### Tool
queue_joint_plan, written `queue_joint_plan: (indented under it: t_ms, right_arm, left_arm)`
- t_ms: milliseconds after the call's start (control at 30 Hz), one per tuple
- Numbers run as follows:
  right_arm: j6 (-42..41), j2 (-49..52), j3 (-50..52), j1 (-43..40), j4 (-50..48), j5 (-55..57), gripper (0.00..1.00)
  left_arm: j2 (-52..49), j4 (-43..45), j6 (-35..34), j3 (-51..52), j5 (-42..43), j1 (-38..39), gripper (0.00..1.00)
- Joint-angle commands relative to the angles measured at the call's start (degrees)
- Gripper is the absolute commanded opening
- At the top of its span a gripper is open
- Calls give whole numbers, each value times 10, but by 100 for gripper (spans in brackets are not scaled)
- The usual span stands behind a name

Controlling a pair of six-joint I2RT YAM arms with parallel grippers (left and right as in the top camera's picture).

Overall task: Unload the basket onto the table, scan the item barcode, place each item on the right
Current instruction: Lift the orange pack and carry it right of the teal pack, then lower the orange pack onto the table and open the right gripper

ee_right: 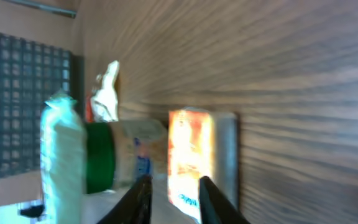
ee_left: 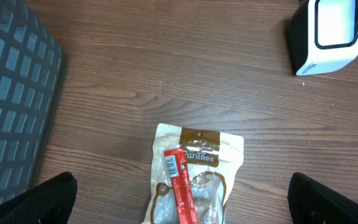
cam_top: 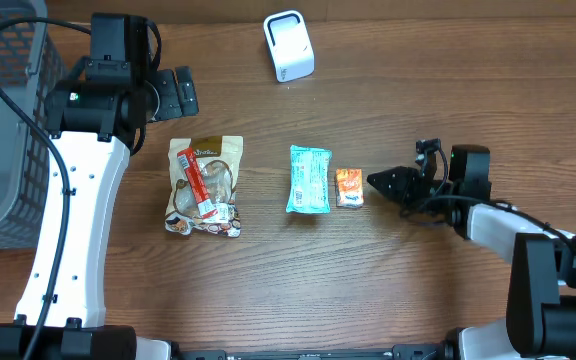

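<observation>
Though small, orange packet (cam_top: 349,187) flat; glossy

In the left wrist view the bottom edge cuts my left fingers (ee_left: 48,202) to two dark corners, and cuts off the brown pouch (ee_left: 229,162) and the red stick (ee_left: 182,186) on it; the stick's barcode is too small to read. The scanner (ee_left: 328,34) runs off the top right, the basket (ee_left: 11,93) off the left. The right wrist view is blurred throughout: the orange packet (ee_right: 188,155) has illegible print, and only the tips of my right fingers (ee_right: 143,199) show at the bottom edge.
</observation>
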State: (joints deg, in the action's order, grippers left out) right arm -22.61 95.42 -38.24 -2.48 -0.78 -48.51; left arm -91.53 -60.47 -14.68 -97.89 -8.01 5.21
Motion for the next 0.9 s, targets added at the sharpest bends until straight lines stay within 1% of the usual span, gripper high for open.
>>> queue_joint_plan:
  t_ms: [0, 100, 200, 300, 433, 700, 867]
  right_arm:
    - [-10, -14, -40, 26, 5, -20, 17]
    - [-10, -11, -39, 54, 11, 27, 11]
    - [-11, 2, -38, 94, 30, 113, 11]
    - [-17, 21, -38, 119, 37, 170, 10]
    - [-16, 30, -38, 119, 41, 188, 7]
    - [-16, 30, -38, 110, 42, 190, 7]
    - [-16, 30, -38, 110, 44, 223, 7]
  left_arm:
    - [-1, 0, -8, -7, -5, -1, 100]
    - [-1, 0, -8, -7, -5, -1, 100]
    - [-1, 0, -8, -7, -5, -1, 100]
    - [-1, 0, -8, -7, -5, -1, 100]
    - [-1, 0, -8, -7, -5, -1, 100]
    - [-1, 0, -8, -7, -5, 0, 100]
    - [-1, 0, -8, -7, -5, 0, 100]
